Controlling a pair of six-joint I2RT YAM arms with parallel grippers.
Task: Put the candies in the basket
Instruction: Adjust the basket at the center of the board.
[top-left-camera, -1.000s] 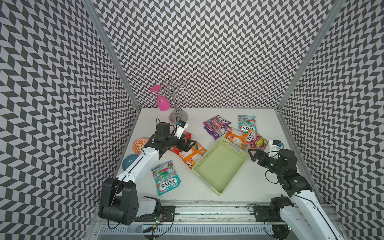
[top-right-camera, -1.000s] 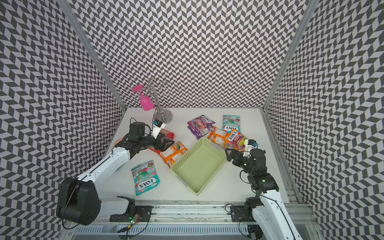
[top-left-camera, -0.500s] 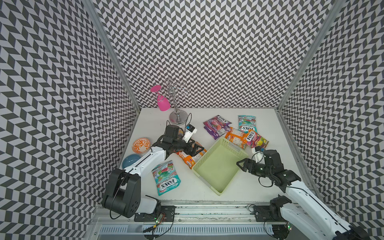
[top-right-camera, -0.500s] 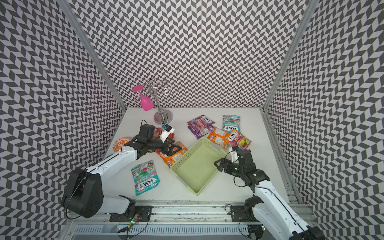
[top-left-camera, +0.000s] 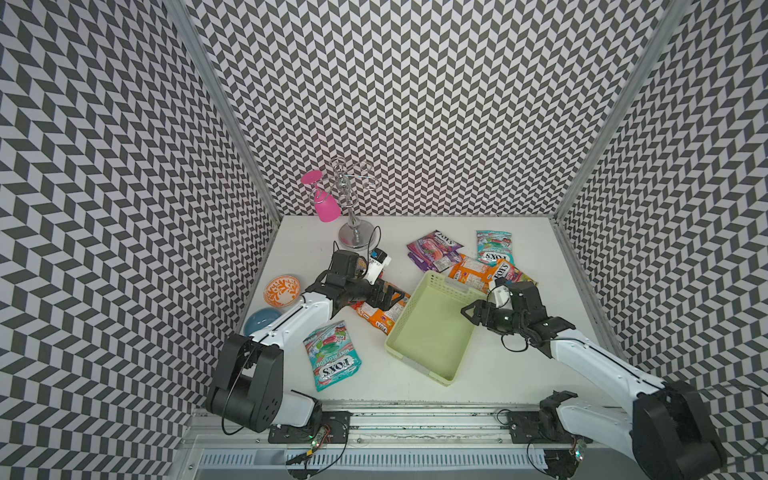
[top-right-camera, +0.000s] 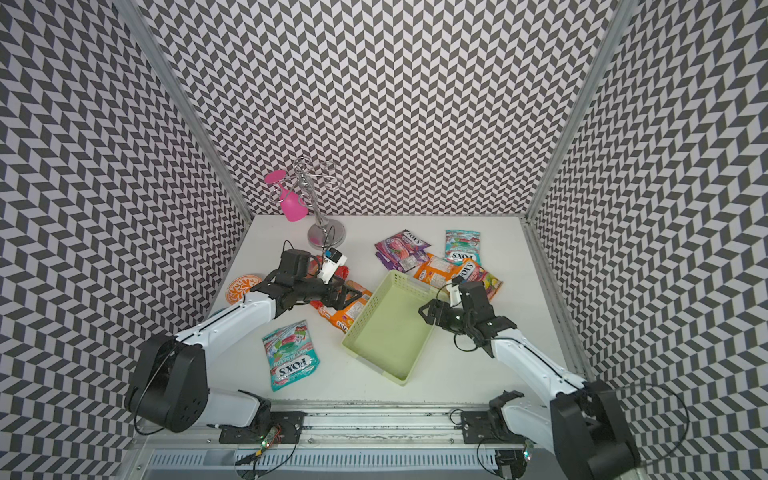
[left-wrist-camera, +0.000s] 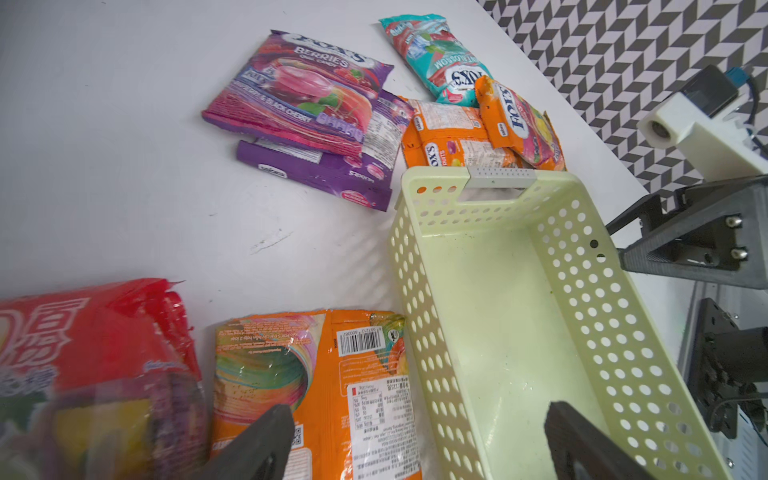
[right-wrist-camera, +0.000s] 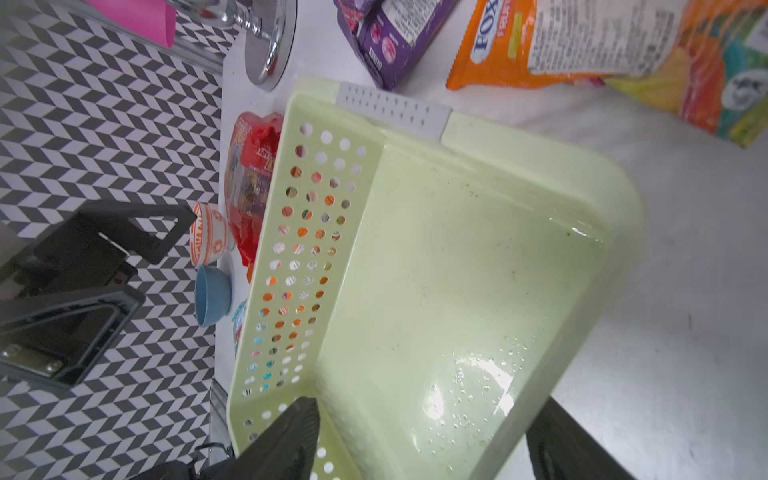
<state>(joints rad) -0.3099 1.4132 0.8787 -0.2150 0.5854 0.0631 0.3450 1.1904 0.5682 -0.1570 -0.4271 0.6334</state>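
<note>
While left gripper stays open, the open right gripper has reached the basket.

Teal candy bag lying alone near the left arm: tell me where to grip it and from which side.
Grip the teal bag by the thin short edge at its far end, probably coming down from above with the left hand. It lies flat with nothing overlapping it, and that end is nearest the hand.

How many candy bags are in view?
8. Teal bag in front; orange bag, red bag by left gripper; beyond basket: two purple bags, second teal, two orange. More may be hidden.
</note>
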